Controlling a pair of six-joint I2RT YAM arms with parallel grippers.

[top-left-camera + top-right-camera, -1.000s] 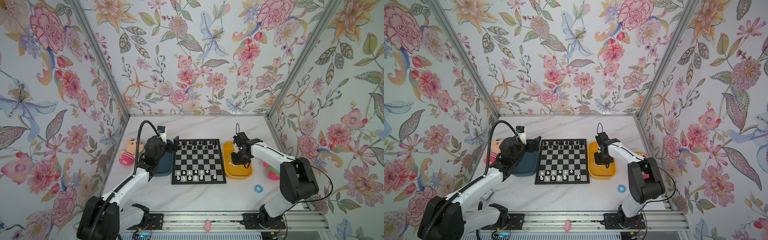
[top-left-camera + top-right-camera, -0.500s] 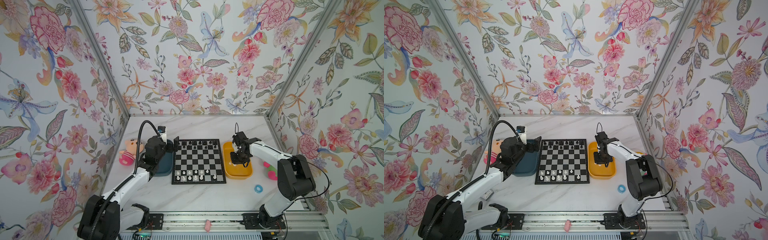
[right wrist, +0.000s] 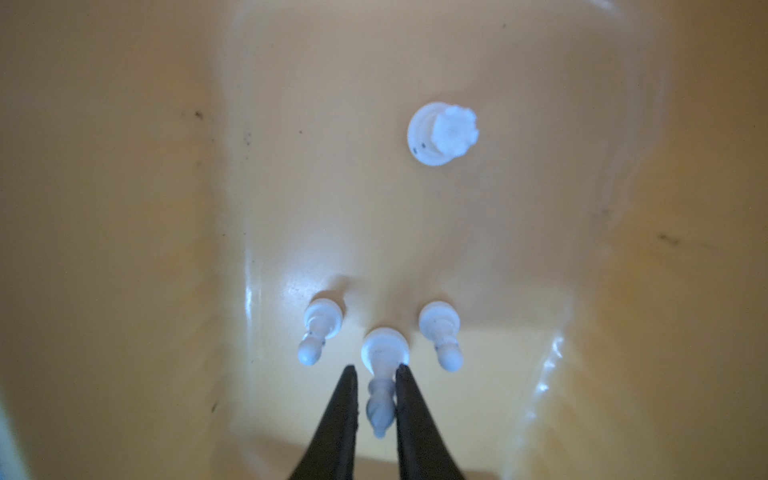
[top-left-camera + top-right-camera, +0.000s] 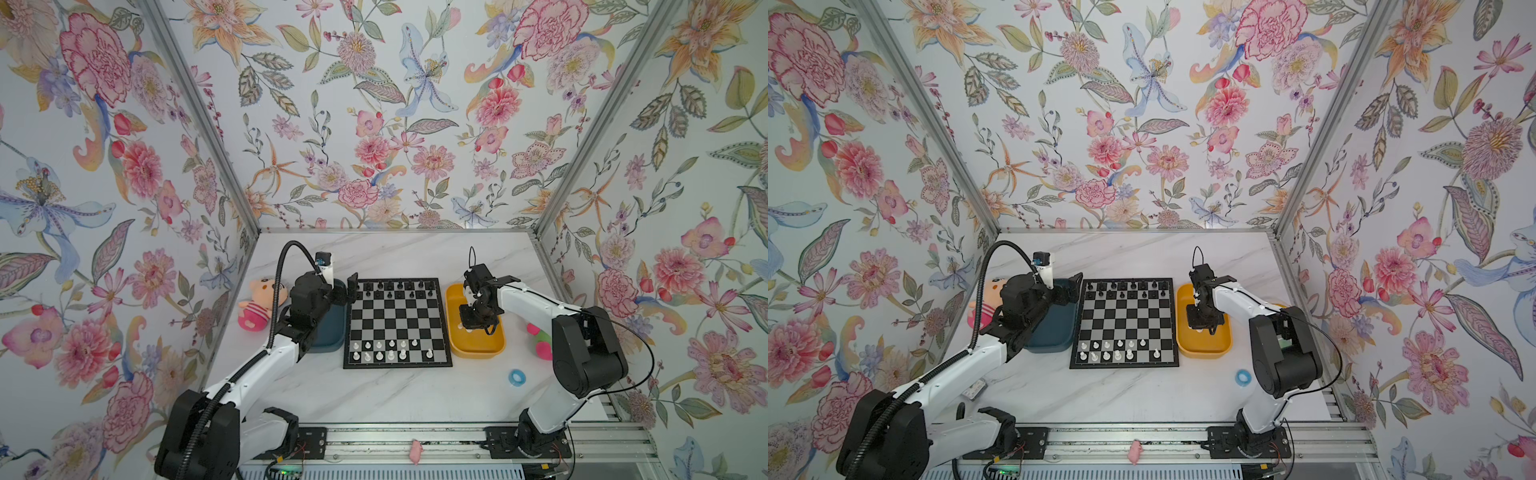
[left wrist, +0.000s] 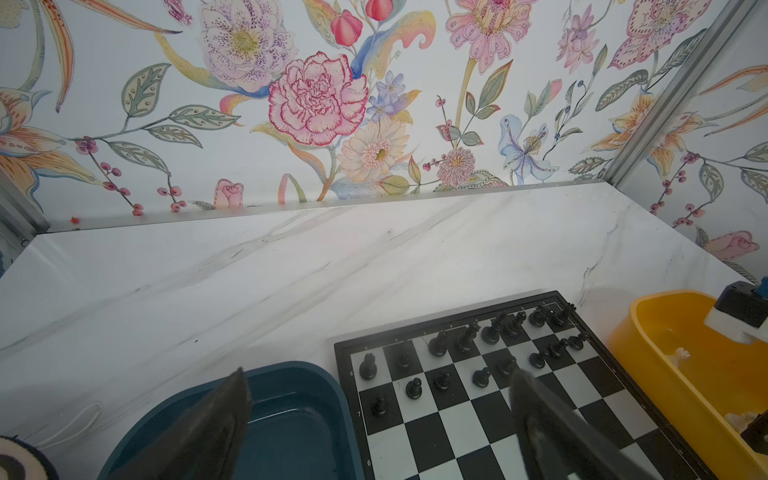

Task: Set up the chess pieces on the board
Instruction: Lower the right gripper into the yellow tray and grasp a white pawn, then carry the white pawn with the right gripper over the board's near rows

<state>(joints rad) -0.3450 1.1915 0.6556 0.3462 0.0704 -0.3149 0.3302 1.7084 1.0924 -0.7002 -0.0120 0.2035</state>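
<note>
A robotics lab's test cell: the left arm (image 4: 266, 363) and right arm (image 4: 536, 297), white with black joints, stand bolted to an aluminium rail (image 4: 374, 436) fronting a marble-patterned tabletop (image 4: 374, 395). Floral-print panels (image 4: 374, 124) in metal corner posts (image 4: 201, 120) enclose it on three sides, and a lit circuit board (image 4: 286, 471) sits exposed below.

Twelve white chess pieces (image 4: 378, 344) stand on one board (image 4: 397, 320), four more in one yellow tray (image 4: 476, 353); one teal tray (image 4: 330, 332) too.
</note>
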